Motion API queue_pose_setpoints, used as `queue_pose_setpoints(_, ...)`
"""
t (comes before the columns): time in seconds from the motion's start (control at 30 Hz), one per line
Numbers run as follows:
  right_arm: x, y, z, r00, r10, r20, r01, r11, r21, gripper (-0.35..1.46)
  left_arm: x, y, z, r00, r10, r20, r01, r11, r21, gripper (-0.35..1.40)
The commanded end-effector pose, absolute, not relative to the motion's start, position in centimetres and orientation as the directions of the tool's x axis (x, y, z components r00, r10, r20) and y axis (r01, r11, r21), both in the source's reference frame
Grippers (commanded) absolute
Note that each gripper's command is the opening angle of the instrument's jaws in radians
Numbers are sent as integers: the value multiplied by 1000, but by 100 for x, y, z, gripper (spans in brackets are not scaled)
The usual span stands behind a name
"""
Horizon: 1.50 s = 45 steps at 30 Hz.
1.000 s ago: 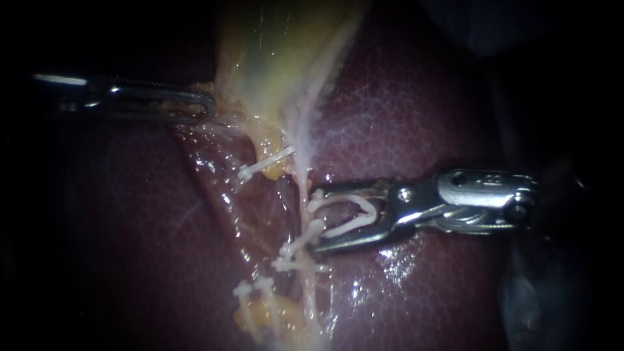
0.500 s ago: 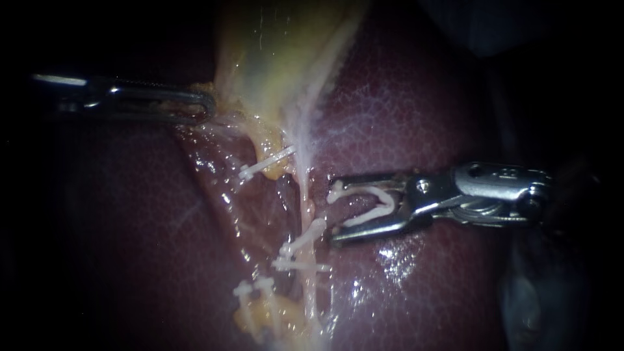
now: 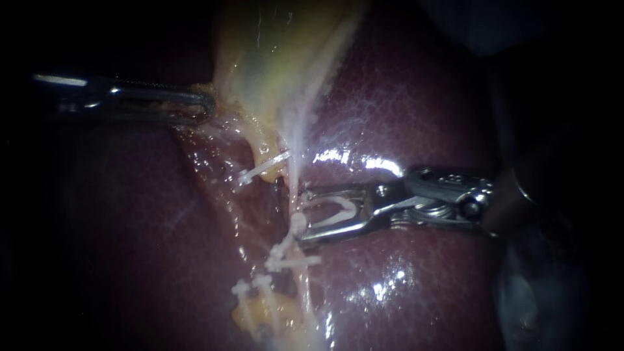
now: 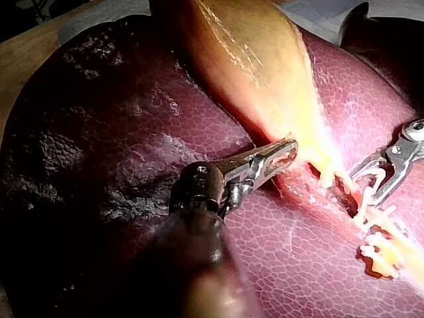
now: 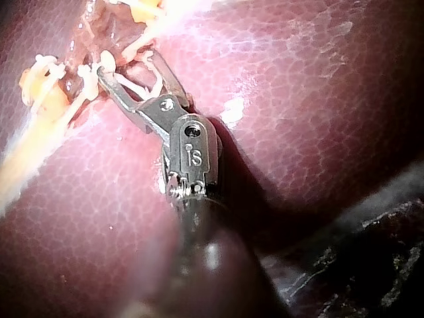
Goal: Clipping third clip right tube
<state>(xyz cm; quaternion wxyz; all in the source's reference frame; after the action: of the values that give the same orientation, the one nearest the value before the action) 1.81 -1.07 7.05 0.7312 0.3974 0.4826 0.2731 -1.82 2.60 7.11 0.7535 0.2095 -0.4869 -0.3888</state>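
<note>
Left instrument: jaws clamped on the lower edge of the gallbladder. My read is that it's tensioning the stalk so the tubes stand off the liver. Just ahead of those jaws a lone clip sits on the nearer tube, which isn't our target. The right tube is the pale strand beyond it, running down across the other jaws' tips. The two set clips sit on it just below the lower of those jaws. Right instrument: jaws spread wide, gripping a loaded clip that is open, with its mouth at the tube. Can't tell whether the tube is fully inside the mouth or only touching the tips. The spot above the set pair looks deliberate, leaving spacing between clips. Next: confirm the straddle, then squeeze.
</note>
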Motion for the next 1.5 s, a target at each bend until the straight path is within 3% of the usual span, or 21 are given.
queue_pose_setpoints(0.03,184,-107,705,374,792,-483,-12,525,851,50,-182,260,711,223,-790,571,382,610,694,-35)
queue_pose_setpoints(0.47,207,-102,698,251,890,-380,73,374,924,50,-183,259,712,223,-790,571,383,610,694,-35)
queue_pose_setpoints(0.8,206,-79,665,166,924,-346,135,326,936,50,-183,259,714,223,-789,572,383,611,693,-35)
queue_pose_setpoints(1.23,207,-68,624,138,935,-326,174,301,938,50,-183,259,714,223,-789,572,383,611,693,-35)
queue_pose_setpoints(1.5,206,-63,615,134,938,-321,181,295,938,48,-183,259,714,223,-789,572,383,611,693,-35)
